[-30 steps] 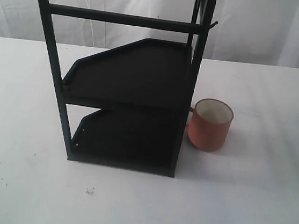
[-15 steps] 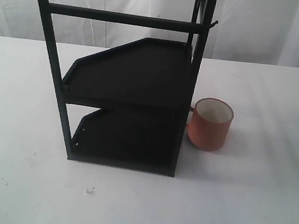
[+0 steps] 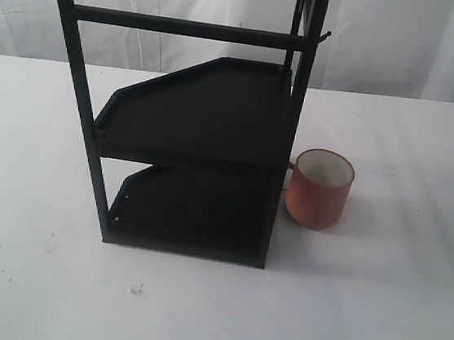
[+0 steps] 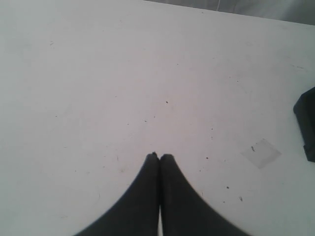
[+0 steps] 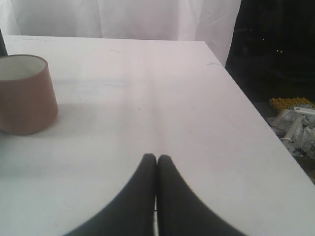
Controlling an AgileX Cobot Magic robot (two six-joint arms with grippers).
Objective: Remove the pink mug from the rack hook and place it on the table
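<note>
The pink mug [image 3: 318, 189] stands upright on the white table [image 3: 392, 304], just right of the black rack's front right post, its handle toward the post. The right wrist view also catches the mug [image 5: 24, 96], well off to one side of my right gripper [image 5: 156, 157]. That gripper is shut with nothing in it, above bare tabletop. The rack hook [image 3: 323, 38] juts from the post near the top, with nothing hanging on it. My left gripper [image 4: 159, 156] is shut and holds nothing, over speckled table. Neither gripper shows in the exterior view.
The tall black two-shelf rack [image 3: 196, 150] stands mid-table with a long crossbar [image 3: 186, 27] up high. A rack corner [image 4: 307, 123] shows in the left wrist view, near a small clear tape patch [image 4: 261, 152]. The table's edge [image 5: 261, 113] drops to dark floor clutter.
</note>
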